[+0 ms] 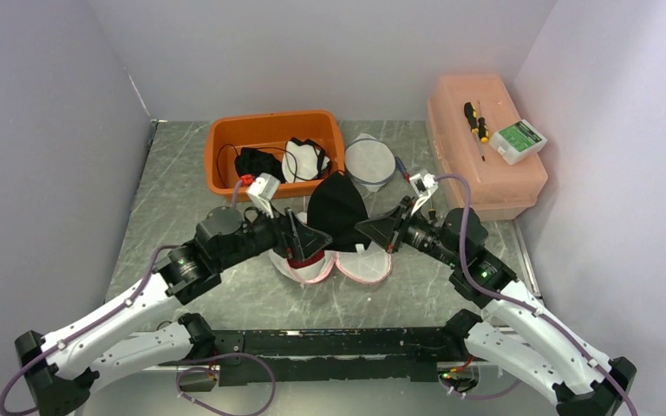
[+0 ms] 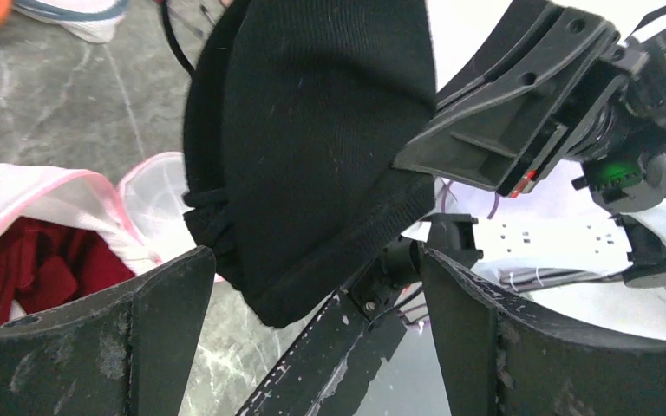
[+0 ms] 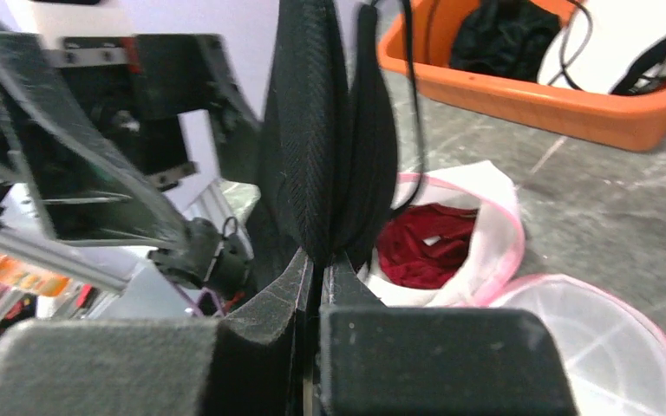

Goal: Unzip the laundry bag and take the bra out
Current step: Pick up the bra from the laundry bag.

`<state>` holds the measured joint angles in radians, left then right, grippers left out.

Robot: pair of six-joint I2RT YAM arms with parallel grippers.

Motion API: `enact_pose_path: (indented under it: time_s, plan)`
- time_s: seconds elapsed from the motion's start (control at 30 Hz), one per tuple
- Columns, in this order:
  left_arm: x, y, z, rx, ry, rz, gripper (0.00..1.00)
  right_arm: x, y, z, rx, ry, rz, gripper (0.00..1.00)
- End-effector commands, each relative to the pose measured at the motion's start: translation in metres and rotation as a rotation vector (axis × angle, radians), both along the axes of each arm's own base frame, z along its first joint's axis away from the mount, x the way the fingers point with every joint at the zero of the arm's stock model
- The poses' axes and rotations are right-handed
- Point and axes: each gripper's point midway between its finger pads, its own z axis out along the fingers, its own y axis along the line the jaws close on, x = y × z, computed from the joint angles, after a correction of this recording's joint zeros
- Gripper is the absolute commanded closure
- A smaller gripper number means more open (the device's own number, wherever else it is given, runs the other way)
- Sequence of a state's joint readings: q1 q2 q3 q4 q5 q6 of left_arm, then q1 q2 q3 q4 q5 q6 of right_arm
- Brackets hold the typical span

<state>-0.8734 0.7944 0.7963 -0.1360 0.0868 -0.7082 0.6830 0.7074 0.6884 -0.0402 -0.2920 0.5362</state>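
Top view: the black padded fabric bra [image 1: 338, 211] hangs upright above the grey marbled tabletop [image 1: 182, 208]. It is out of the white mesh laundry bag with pink trim [image 1: 362, 265], which lies unzipped beneath it. The right hand [image 1: 373, 227] pinches its edge and the left hand [image 1: 302, 232] sits beside it.

Left wrist view: the left hand's fingers [image 2: 165, 338] stand wide apart and grip nothing, so the right hand alone carries the bra.

Right wrist view: the right hand is clamped on the cup's lower rim, which holds the bra clear of the red garment [image 3: 421, 247] inside the bag.
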Motion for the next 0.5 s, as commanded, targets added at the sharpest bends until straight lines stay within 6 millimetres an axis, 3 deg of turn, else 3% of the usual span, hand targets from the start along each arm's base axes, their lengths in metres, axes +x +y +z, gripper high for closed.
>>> enact_pose_path:
  time_s: [0.0, 0.3, 0.47]
  plan:
    - [-0.012, -0.02, 0.023, -0.055, -0.103, -0.148, 0.06, -0.023, 0.006, 0.039, 0.139, -0.083, 0.127, 1.0]
    - [-0.003, -0.017, 0.026, -0.051, -0.112, -0.115, 0.06, -0.036, 0.005, 0.048, 0.179, -0.09, 0.189, 1.0]
    - [-0.003, 0.005, 0.04, -0.047, -0.166, -0.045, 0.06, -0.036, 0.001, 0.051, 0.162, -0.11, 0.17, 1.0]
